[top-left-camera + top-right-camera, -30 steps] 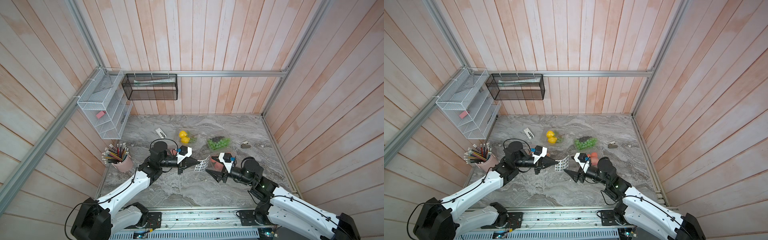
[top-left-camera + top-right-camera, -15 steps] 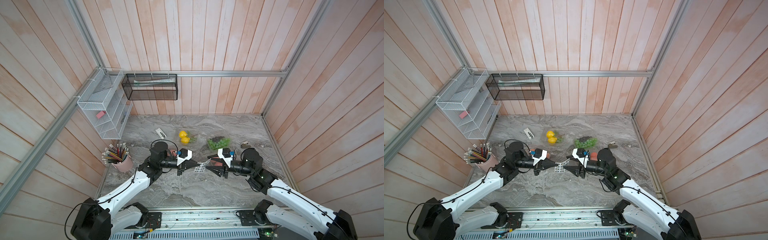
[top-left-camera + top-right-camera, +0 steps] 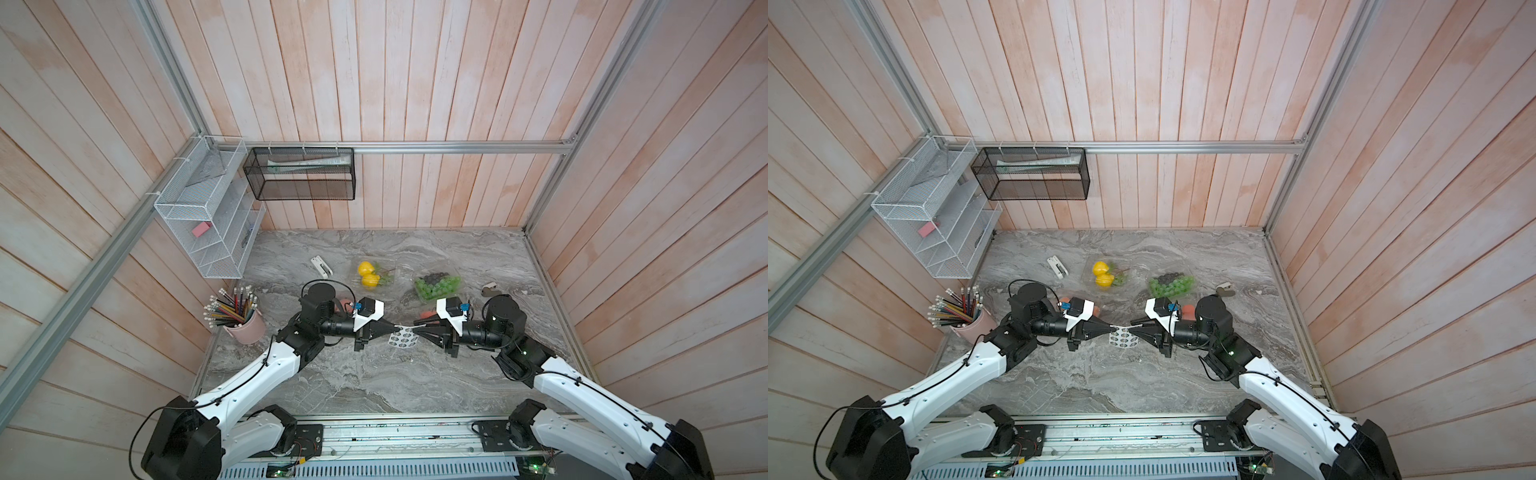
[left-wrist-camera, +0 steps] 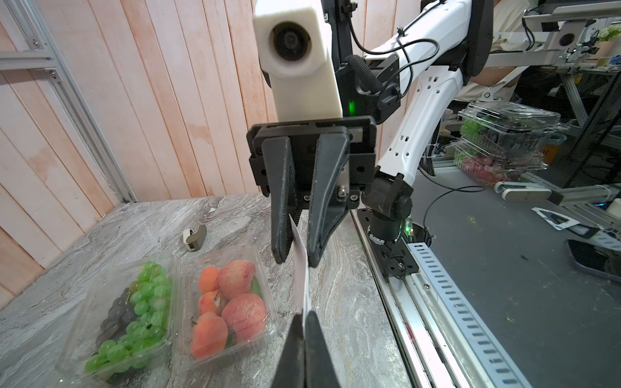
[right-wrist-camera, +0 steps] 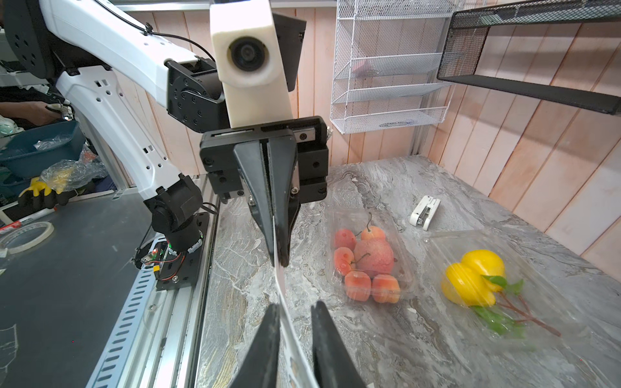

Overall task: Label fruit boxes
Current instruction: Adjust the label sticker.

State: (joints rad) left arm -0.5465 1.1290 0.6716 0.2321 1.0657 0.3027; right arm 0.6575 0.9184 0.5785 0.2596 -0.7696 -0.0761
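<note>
A white sticker sheet (image 3: 402, 337) hangs above the table's middle, and my left gripper (image 3: 395, 328) is shut on one edge of it. My right gripper (image 3: 417, 327) faces it, its jaws narrowly open on either side of the sheet's opposite edge. In the right wrist view the sheet (image 5: 280, 285) lies against one finger with a gap to the other. Fruit boxes stand behind: yellow fruit (image 3: 372, 274), grapes (image 3: 438, 286), and red-orange fruit (image 4: 228, 302) partly hidden by the right arm. Another red-orange box (image 5: 366, 265) sits near the left arm.
A pink pencil cup (image 3: 243, 320) stands at the left edge. A small white stapler (image 3: 322, 266) lies behind and a grey clip (image 3: 490, 288) to the right. A white wire shelf (image 3: 208, 220) and a black mesh basket (image 3: 299, 174) hang on the walls.
My right gripper has turned and risen a little at the sheet's free edge, and its jaws have narrowed round it. The left arm has held still with the sheet.
</note>
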